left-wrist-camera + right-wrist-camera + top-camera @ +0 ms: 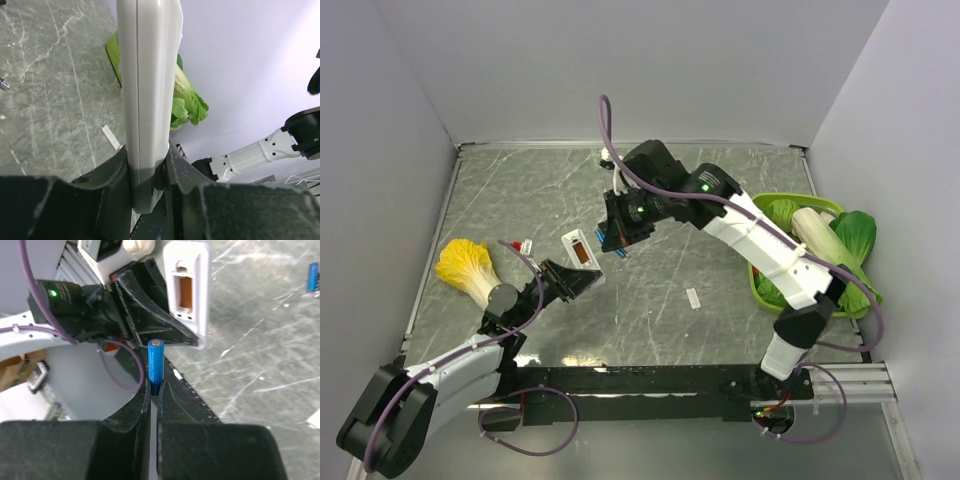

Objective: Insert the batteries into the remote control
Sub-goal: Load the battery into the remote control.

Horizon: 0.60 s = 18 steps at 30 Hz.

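Pinches one blue battery (155,360) by its lower end in the right pincer (155,387), shut tight on it, and holds it upright with the silvery cap on top. Hangs that pincer above the middle of the tabletop (650,190), near the remote control (200,305). Clamps the remote control by one end in the left pincer (148,172), closed on its two flat faces, and holds it at a slant. Presents the open battery bay to the right wrist camera, with a coppery lining inside and two small slots at the end nearer the left pincer. Shows only a plain white edge in the left wrist view. Cannot tell whether the remote control carries any lettering. Has the second battery (312,276) lying on the grey marbled stone, well apart from the remote control. Keeps a small white strip (692,298) flat on the tabletop between the two arms. Has a yellow-leaved cabbage (468,268) near the left edge, with a small red-and-white piece (525,245) just beside it. Holds a lime-green tray (782,197) of leafy greens (855,240) at the right edge.
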Each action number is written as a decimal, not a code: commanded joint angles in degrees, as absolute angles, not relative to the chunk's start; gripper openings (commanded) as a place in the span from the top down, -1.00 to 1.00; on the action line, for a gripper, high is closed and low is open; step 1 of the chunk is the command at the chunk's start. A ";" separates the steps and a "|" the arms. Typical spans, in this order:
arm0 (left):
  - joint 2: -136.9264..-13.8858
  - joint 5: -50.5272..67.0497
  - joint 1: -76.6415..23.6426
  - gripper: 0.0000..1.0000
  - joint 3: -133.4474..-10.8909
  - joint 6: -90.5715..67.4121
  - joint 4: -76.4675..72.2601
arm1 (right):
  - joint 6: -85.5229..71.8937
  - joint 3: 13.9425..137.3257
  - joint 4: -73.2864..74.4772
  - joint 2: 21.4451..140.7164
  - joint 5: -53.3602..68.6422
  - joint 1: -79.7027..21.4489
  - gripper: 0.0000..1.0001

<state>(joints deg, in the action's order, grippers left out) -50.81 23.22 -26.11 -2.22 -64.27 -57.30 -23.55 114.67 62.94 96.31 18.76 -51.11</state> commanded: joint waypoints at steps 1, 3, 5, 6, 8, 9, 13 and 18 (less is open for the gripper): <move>-50.36 19.25 -28.38 0.97 -3.43 -66.71 -59.94 | -27.77 123.21 73.72 103.42 20.83 -51.59 1.00; -51.15 18.81 -29.70 0.96 -3.86 -66.71 -60.82 | -27.60 127.15 76.10 106.77 21.53 -51.59 1.00; -52.03 18.72 -30.41 0.96 -3.95 -66.97 -62.57 | -27.86 127.88 77.08 107.93 22.58 -51.77 1.00; -52.99 18.63 -31.02 0.96 -4.22 -67.15 -63.27 | -28.12 127.27 76.91 108.45 23.02 -51.85 1.00; -53.87 18.63 -31.55 0.97 -4.48 -67.67 -64.33 | -28.65 126.22 76.20 108.55 23.55 -51.77 1.00; -54.57 18.63 -32.16 0.96 -5.00 -67.68 -64.77 | -28.91 125.17 76.11 108.54 23.55 -51.85 1.00; -55.63 17.84 -33.48 0.97 -6.06 -67.24 -65.30 | -29.35 123.23 76.55 108.90 22.86 -51.86 1.00; -57.13 17.93 -34.80 0.97 -7.29 -67.06 -66.71 | -30.06 119.89 75.32 108.89 22.06 -51.85 1.00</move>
